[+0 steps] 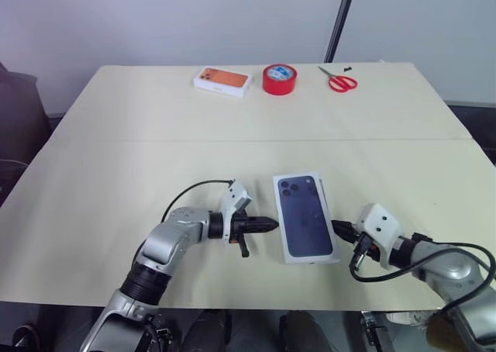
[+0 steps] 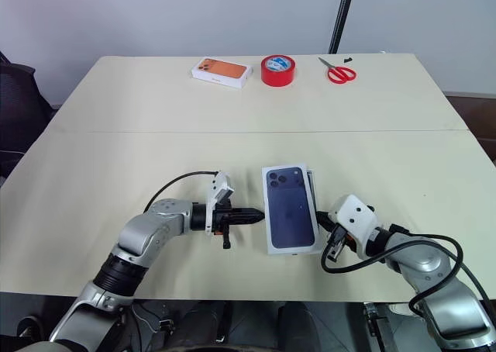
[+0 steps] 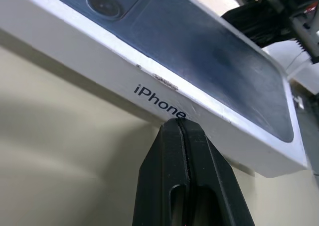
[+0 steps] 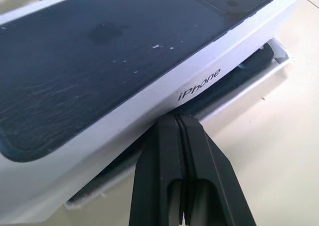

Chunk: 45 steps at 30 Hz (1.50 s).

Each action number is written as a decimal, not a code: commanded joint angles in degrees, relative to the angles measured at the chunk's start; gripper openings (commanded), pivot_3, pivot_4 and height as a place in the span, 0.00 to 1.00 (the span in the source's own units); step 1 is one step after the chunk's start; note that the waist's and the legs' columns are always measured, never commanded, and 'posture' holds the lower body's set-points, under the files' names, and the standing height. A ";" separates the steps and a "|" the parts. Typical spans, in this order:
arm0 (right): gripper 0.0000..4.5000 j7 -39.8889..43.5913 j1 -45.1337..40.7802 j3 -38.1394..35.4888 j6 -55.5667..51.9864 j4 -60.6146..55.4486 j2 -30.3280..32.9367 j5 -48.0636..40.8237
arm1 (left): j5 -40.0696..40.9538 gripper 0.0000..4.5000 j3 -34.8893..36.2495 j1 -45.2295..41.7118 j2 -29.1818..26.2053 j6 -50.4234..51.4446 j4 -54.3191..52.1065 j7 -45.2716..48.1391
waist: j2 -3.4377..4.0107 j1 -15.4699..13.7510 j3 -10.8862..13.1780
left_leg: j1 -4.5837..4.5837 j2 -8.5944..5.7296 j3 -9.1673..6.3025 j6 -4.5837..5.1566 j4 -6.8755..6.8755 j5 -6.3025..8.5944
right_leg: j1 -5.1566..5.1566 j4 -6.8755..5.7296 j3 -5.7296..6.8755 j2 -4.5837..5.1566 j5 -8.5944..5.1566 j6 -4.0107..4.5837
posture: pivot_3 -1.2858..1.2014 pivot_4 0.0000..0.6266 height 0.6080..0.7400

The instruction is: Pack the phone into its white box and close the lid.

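Two closed grippers flank the lid (image 1: 305,216), a white rectangular cardboard cover with a dark blue phone picture on top, lying near the front edge of the pale tabletop (image 1: 116,135). Its long axis runs roughly from twelve to six o'clock, the printed camera cluster at the twelve o'clock end. The left gripper (image 1: 267,226), black fingers pressed together on nothing, points toward three o'clock at the lid's long side wall, tips touching or just short of it. The right gripper (image 1: 339,229), likewise shut and empty, points toward nine o'clock at the opposite long side.

The lid sits askew rather than seated: in the right wrist view the white box (image 4: 239,94), a shallow white cardboard tray, juts out beneath that side, with the slim dark blue phone (image 4: 234,76) lying in it. The right gripper looks nearer that exposed rim. My judgement is that closing now calls for squaring the lid over the tray and pressing it down.
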<state>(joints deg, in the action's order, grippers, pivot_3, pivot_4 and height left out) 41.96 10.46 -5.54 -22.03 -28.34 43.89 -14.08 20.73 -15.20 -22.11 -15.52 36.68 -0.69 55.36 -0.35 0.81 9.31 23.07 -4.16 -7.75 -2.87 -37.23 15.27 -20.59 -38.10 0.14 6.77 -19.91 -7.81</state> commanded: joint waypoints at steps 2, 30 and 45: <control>0.01 0.67 -0.67 1.20 0.41 -0.95 -0.27 0.13 | 0.35 0.00 0.61 -1.30 2.38 -1.82 1.13 -2.14 | 0.00 -0.10 0.00 | 0.00 0.00 -0.01 0.00 -0.01 0.00 | 0.02 0.01 0.00 0.00 0.00 0.00 | 0.52 0.24 1.00; 0.01 1.94 0.12 -8.14 1.67 3.70 3.51 1.69 | 1.92 0.00 1.63 -3.28 4.68 -2.04 1.96 -4.74 | -0.01 -0.07 0.00 | -0.01 -0.02 0.01 0.00 -0.01 0.00 | 0.02 0.01 0.01 0.00 0.00 0.00 | 0.52 0.24 1.00; 0.01 -1.31 -7.34 -4.03 -1.35 2.84 -1.26 0.40 | 2.17 0.00 2.36 -3.47 5.63 -1.88 2.26 -6.74 | 0.00 -0.03 0.00 | -0.02 -0.01 0.01 0.00 -0.01 0.00 | 0.03 0.01 -0.01 0.02 0.00 0.00 | 0.52 0.24 1.00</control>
<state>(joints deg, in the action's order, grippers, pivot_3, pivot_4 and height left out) 41.37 3.95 -9.25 -23.43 -24.71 42.91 -13.71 21.96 -13.79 -25.01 -10.40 35.51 2.27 48.81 -0.35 0.78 9.30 23.04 -4.17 -7.73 -2.87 -37.23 15.27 -20.56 -38.09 0.14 6.78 -19.91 -7.81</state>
